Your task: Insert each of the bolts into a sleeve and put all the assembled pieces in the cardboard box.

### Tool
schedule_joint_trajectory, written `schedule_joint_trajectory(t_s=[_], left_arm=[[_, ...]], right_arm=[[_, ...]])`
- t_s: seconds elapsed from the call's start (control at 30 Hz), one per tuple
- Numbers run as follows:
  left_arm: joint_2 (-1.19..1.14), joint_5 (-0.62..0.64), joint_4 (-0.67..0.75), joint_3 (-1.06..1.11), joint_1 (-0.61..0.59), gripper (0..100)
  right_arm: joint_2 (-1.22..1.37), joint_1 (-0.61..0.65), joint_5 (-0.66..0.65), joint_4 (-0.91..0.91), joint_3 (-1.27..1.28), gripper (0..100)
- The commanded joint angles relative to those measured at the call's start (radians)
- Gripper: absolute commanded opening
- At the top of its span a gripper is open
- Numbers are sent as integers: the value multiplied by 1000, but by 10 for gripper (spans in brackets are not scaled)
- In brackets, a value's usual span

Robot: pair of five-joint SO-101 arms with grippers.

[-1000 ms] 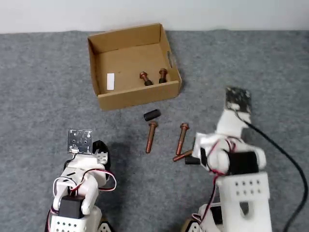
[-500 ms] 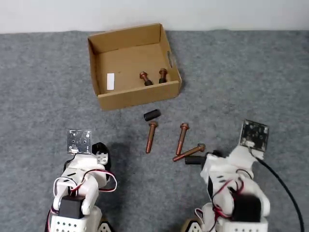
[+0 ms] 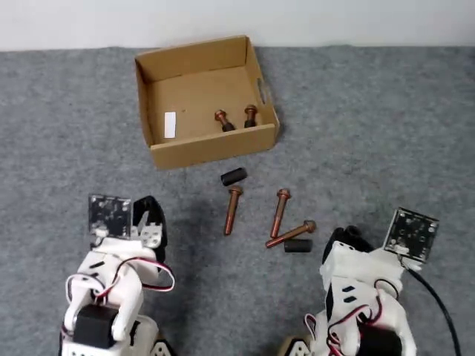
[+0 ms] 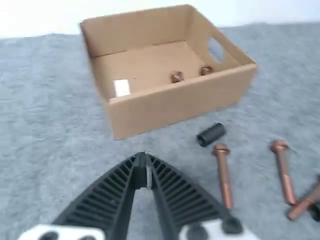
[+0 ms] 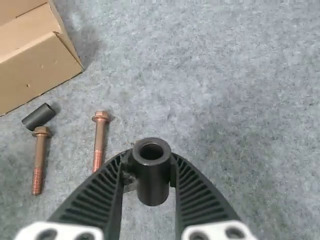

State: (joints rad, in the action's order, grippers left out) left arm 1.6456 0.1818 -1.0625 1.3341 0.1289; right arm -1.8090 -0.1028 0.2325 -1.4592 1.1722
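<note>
Jaws, right: clenched on one black sleeve (image 5: 151, 172), bore toward my wrist camera. The right gripper (image 5: 150, 159) has shifted to the right, away from the loose bolts (image 3: 279, 213) — they lie ahead of the jaws, unmoved.
Jaws, left: left gripper (image 4: 143, 162) pressed together, empty, raised slightly.
Farther ahead: cardboard box (image 4: 165, 107), two assemblies (image 3: 223, 120) inside.
Meaning — sleeve secured; it needs a bolt next.

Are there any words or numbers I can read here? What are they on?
No text here can be read.
White sticker inside the cardboard box: looks blank, or too blurred to tell.
Small board on an arm: its marks are too small to read.
</note>
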Motion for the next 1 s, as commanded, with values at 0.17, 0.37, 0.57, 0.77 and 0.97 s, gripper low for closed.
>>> schedule_joint_trajectory(t_s=[0.17, 0.37, 0.57, 0.77, 0.97], left_arm=[[-749, -8, -32, -484, 104, 6], [-1186, 0, -32, -739, 124, 6], [-1487, 51, -94, -987, 141, 8], [-1729, 84, -209, -1205, 198, 9], [-1915, 140, -298, -1376, 203, 122]], right_arm=[[-4, -10, -11, 22, -6, 8], [-4, -13, -9, 22, -6, 8], [-4, -15, -9, 22, -6, 8], [-5, -16, -9, 22, -6, 8], [-5, -16, -9, 22, -5, 8]])
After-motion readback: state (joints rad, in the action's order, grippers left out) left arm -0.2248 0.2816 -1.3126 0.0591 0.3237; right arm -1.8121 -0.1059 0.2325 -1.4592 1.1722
